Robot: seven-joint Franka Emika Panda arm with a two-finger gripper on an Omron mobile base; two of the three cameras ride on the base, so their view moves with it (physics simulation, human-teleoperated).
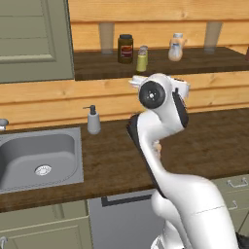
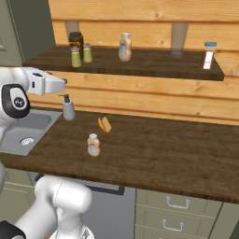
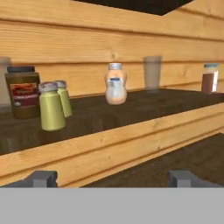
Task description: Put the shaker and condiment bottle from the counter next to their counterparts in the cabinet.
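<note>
The hand [image 3: 111, 178] is spread wide and holds nothing; its two dark tips stand far apart at the bottom of the hand view, pointed at the front edge of the cabinet [image 3: 131, 127].

On the cabinet's dark wood floor two yellow-green shakers stand upright, almost touching. The nearer shaker [image 3: 51, 106] stands just beside the dark brown jar [image 3: 24, 92], toward the cabinet's front edge, above and slightly right of the hand's left tip. Its twin shaker [image 3: 64, 98] is just behind it. Farther along the floor from the jar stands a peach-orange bottle [image 3: 116, 84], upright, well apart from the shakers and above the middle of the hand.

The condiment bottle [image 2: 94, 144] stands upright on the table [image 2: 177, 158], well below the cabinet, near the orange wedge [image 2: 105, 124] and well apart from the hand. The grey soap dispenser [image 2: 68, 108] stands at the table's back, beside the sink [image 2: 23, 135].
</note>
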